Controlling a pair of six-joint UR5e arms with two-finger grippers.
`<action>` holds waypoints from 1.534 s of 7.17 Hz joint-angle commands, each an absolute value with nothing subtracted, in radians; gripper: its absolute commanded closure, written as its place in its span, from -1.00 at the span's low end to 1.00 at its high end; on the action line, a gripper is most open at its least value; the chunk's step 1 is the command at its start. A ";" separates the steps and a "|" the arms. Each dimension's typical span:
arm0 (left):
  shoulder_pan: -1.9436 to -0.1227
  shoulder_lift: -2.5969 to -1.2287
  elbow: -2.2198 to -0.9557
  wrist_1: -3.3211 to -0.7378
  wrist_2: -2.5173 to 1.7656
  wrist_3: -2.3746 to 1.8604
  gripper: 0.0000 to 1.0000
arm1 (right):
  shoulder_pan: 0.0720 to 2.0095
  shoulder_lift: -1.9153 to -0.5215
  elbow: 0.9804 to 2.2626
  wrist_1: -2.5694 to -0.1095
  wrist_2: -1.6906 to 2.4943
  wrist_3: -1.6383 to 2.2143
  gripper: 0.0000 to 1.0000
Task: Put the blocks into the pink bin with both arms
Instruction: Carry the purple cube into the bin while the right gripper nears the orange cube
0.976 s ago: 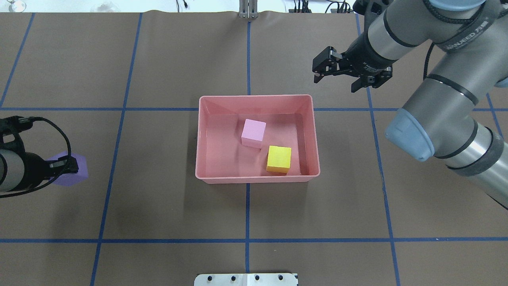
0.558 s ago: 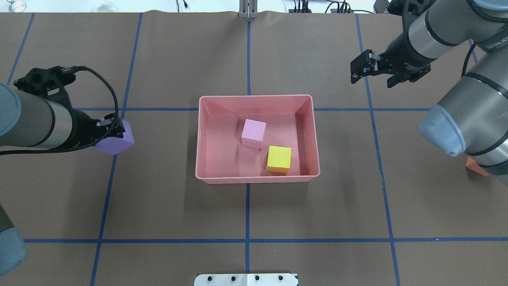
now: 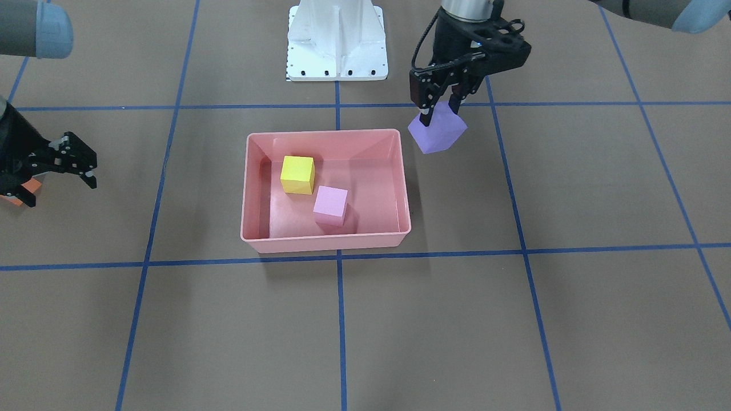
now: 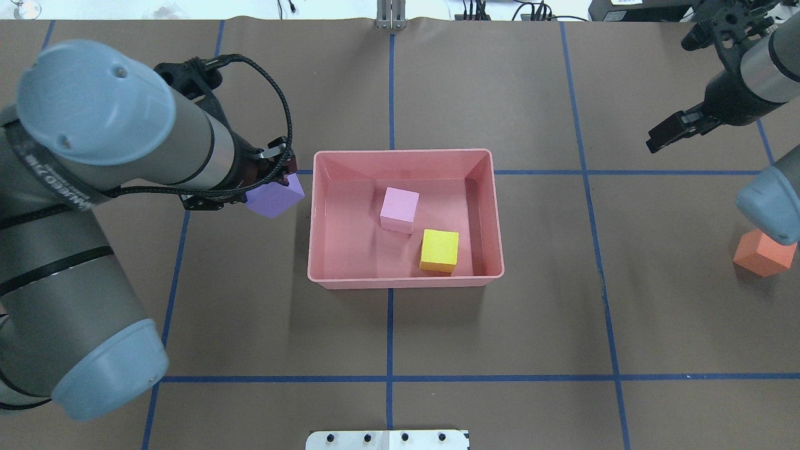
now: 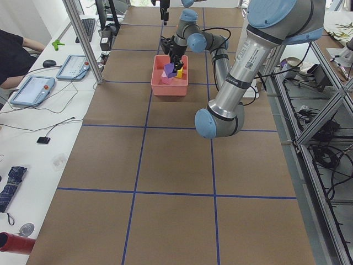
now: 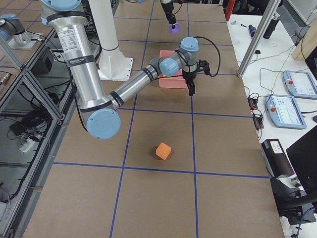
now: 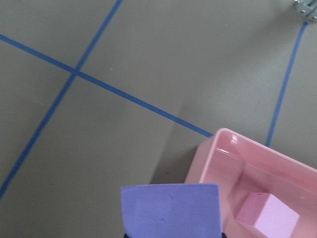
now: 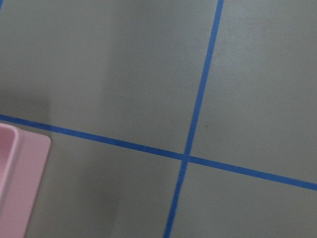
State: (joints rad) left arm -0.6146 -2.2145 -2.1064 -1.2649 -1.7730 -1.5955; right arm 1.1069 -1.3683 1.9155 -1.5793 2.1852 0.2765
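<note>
Half done: yellow block (image 4: pixel 439 250), light pink block (image 4: pixel 399 209) lay in pink bin (image 4: pixel 400 152). Left gripper (image 3: pixel 438 116) jaws gripped purple block (image 4: pixel 274 199) at bin's 9 o'clock. Right gripper (image 3: pixel 57 180) jaws gaped, empty. Orange block (image 4: pixel 764 253) pending.

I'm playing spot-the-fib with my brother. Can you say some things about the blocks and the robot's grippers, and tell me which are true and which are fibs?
1. Two blocks lie in the pink bin. True: the yellow block and the light pink block.
2. The purple block is inside the bin. False: the left gripper holds it beside the bin, outside the rim.
3. The orange block sits on the table, outside the bin. True.
4. The right gripper grips the orange block. False: it is open and empty.
</note>
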 commanded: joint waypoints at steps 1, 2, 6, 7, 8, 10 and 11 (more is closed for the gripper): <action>-0.557 -2.333 -1.967 -1.261 -1.766 -1.612 1.00 | 1.156 -1.451 1.887 -1.575 2.189 0.025 -1.00; -0.526 -2.347 -1.924 -1.265 -1.758 -1.614 1.00 | 1.158 -1.478 1.884 -1.574 2.187 -0.012 -1.00; -0.511 -2.400 -1.798 -1.316 -1.736 -1.611 1.00 | 1.166 -1.555 1.855 -1.574 2.186 -0.116 -1.00; -0.511 -2.445 -1.739 -1.333 -1.736 -1.612 1.00 | 1.167 -1.562 1.833 -1.574 2.186 -0.153 -1.00; -0.512 -2.460 -1.720 -1.333 -1.736 -1.611 0.99 | 1.166 -1.574 1.819 -1.574 2.186 -0.210 -1.00; -0.514 -2.459 -1.723 -1.332 -1.700 -1.598 -0.99 | 1.166 -1.577 1.812 -1.574 2.186 -0.273 -1.00; -0.517 -2.459 -1.727 -1.331 -1.697 -1.597 -1.00 | 1.167 -1.585 1.799 -1.574 2.186 -0.319 -1.00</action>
